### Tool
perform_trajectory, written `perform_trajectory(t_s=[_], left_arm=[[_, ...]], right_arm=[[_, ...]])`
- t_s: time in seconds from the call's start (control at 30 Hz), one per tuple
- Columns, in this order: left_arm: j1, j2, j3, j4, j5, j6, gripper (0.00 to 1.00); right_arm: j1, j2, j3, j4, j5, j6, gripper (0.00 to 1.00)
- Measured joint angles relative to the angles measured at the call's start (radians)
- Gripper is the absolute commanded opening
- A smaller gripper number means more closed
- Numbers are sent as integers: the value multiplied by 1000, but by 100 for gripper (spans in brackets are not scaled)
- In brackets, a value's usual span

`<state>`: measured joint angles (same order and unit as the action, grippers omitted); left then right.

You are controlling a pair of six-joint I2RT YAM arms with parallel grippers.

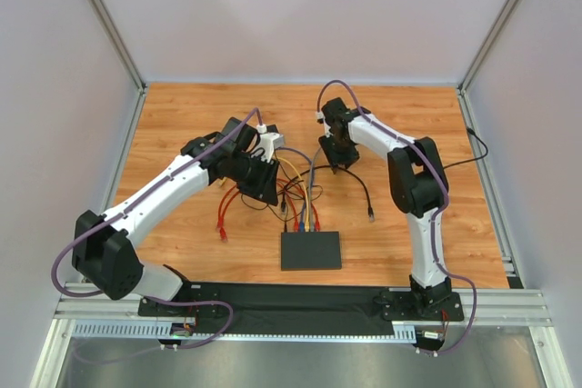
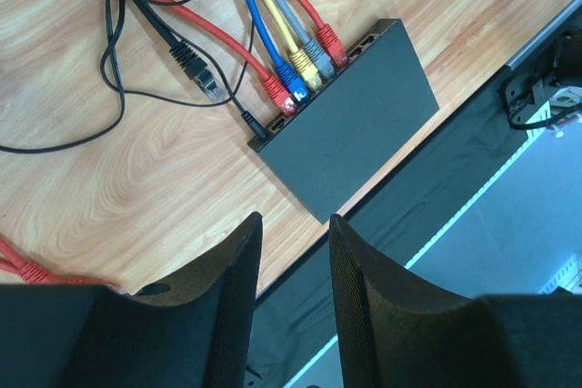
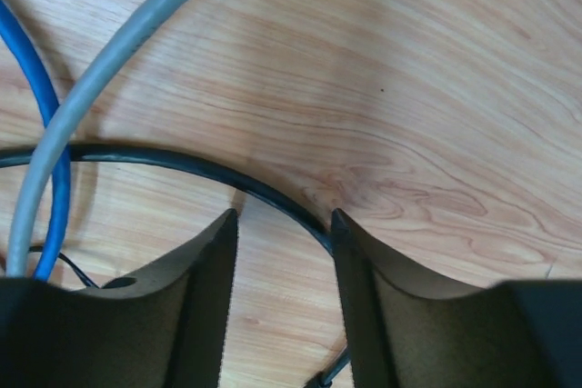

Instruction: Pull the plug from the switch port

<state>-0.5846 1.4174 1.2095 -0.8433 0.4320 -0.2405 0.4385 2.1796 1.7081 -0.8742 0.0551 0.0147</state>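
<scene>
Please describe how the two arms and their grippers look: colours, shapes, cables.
Both the left arm and the right arm have white tubular links and bulky black joints. A lilac cable loops along each. The left gripper and right gripper have broad black fingers with finely dotted inner pads.

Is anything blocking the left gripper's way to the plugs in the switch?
Nothing visible. The left gripper hangs open with the plugs in the switch in plain sight; a loose black plug lies flat beside them.
</scene>
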Motion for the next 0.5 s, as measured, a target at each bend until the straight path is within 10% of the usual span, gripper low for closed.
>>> perform_trajectory(t_s=[0.3,0.5], left_arm=[[6,-15,-1,-1,0,0,43],[10,-15,-3,-2,0,0,42]], right_arm=[[-34,11,7,-6,-68,-26,2],[-26,27,35,-27,-41,69,0]])
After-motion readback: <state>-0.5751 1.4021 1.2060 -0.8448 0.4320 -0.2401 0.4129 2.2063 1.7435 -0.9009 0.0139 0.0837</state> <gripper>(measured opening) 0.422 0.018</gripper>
